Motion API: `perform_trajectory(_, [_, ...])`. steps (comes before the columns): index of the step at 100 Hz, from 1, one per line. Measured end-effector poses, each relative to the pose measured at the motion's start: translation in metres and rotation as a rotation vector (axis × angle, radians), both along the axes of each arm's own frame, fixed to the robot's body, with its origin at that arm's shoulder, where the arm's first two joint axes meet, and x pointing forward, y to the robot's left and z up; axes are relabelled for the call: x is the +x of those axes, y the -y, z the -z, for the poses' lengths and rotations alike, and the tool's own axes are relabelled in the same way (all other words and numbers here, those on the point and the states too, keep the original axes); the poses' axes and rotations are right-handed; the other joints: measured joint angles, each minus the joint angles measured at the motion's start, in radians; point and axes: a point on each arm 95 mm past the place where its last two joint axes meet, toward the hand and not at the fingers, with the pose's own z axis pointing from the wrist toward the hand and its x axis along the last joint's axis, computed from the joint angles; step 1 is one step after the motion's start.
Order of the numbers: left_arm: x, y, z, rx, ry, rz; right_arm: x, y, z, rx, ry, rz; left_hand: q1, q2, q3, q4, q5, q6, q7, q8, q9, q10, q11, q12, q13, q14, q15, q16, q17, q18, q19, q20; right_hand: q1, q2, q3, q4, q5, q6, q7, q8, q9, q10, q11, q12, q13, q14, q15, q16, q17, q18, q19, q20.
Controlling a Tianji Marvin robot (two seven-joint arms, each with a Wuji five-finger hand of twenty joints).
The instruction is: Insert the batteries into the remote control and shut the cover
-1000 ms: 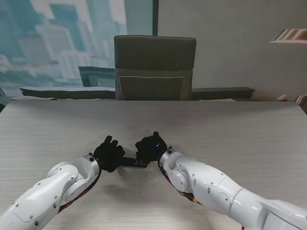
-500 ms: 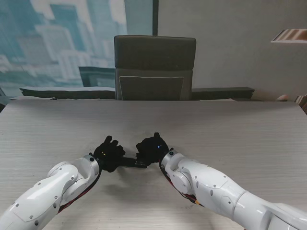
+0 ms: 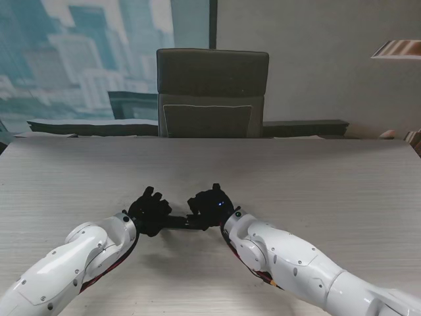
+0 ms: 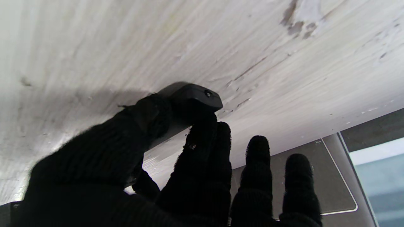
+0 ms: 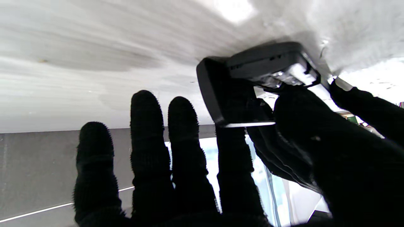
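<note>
**Remote Control Held Between Both Robot Hands**

The slim black plastic remote control (image 3: 179,222) lay at lower centre of the stand view on the pale wood-grain worktop (image 3: 316,178). The black-gloved left robot hand (image 3: 148,210) gripped one end. The black-gloved right robot hand (image 3: 209,207) pinched the black plastic cover (image 5: 221,94) at the opposite end, its other fingers (image 5: 148,135) extended.

You're looking at an office: a long pale wood-grain table (image 3: 316,171) fills the frame, a grey upholstered office chair (image 3: 212,92) stands at top centre, and a large window showing city towers (image 3: 85,52) occupies the upper left.
</note>
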Motion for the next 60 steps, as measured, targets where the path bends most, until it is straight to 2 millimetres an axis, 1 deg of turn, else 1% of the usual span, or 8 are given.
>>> perform_trajectory(31, [0.0, 0.001, 0.0, 0.006, -0.001, -0.005, -0.011, 0.004, 0.001, 0.014, 0.002, -0.003, 0.001, 0.002, -0.003, 0.0, -0.005, 0.0, 0.0, 0.002, -0.005, 0.0, 0.0, 0.0, 0.0, 0.0, 0.0, 0.0, 0.0, 0.0, 0.0, 0.0, -0.001, 0.002, -0.001, 0.001, -0.002, 0.0, -0.013, 0.027, -0.023, 0.001, 0.0, 0.0, -0.014, 0.0, 0.0, 0.0, -0.005, 0.0, 0.0, 0.0])
perform_trajectory(35, [0.0, 0.001, 0.0, 0.007, -0.002, -0.004, -0.013, 0.004, 0.002, 0.011, 0.002, -0.006, 0.001, 0.002, -0.003, 0.0, -0.005, 0.0, 0.0, 0.003, -0.005, 0.0, 0.0, 0.0, 0.0, 0.0, 0.0, 0.0, 0.0, 0.0, 0.0, 0.0, -0.002, 0.022, -0.002, 0.001, -0.007, 0.017, -0.016, 0.032, -0.023, 0.001, 0.0, 0.001, -0.014, 0.0, 0.0, 0.0, -0.007, 0.0, 0.0, 0.0])
perform_trajectory(60, [0.0, 0.001, -0.001, 0.008, -0.002, -0.005, -0.016, 0.005, 0.003, 0.009, -0.006, -0.008, 0.001, 0.002, -0.003, 0.0, -0.005, 0.0, 0.0, 0.01, -0.005, 0.0, 0.0, 0.0, 0.0, 0.0, 0.0, 0.0, 0.0, 0.0, 0.0, 0.0, -0.002, 0.03, -0.011, 0.001, -0.008, 0.027, -0.018, 0.034, -0.023, 0.002, 0.0, 0.001, -0.014, 0.0, 0.0, 0.0, -0.009, 0.0, 0.0, 0.0])
